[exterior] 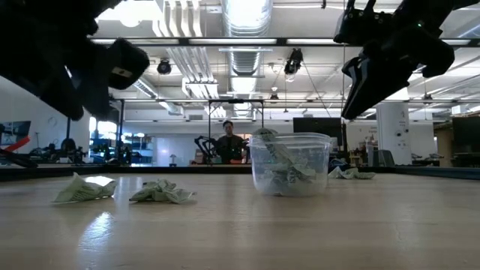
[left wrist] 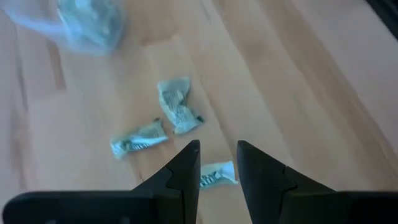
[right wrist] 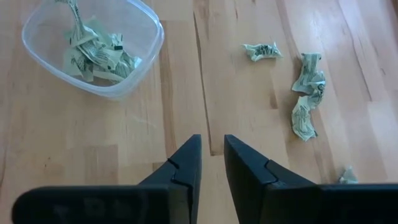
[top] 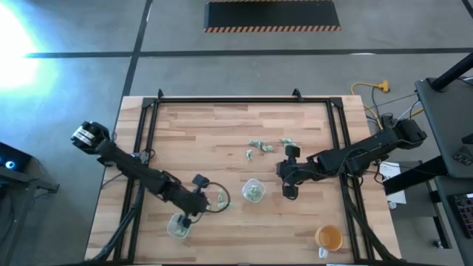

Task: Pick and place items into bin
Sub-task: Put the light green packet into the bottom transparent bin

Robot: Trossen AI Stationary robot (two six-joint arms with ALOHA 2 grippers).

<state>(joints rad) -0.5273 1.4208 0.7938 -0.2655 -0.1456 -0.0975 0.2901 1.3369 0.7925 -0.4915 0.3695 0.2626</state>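
Note:
The items are small crumpled green-and-white pieces. A few (top: 255,144) lie on the wooden table beyond its middle, and others (left wrist: 177,107) lie in front of my left gripper. The bin, a clear tub (top: 253,191) with several pieces in it (right wrist: 93,53), stands at the table's middle. My left gripper (left wrist: 217,155) hovers to its left over one piece (left wrist: 216,175), fingers a little apart, with nothing between them. My right gripper (right wrist: 212,149) hovers just right of the bin, above bare wood, a narrow gap between its fingers and nothing in it.
A second clear cup (top: 177,225) stands near the front edge beside the left arm. An orange cup (top: 329,238) sits at the front right corner. A black frame (top: 236,100) runs along the table's far and side edges. Bare wood lies between the bin and the front edge.

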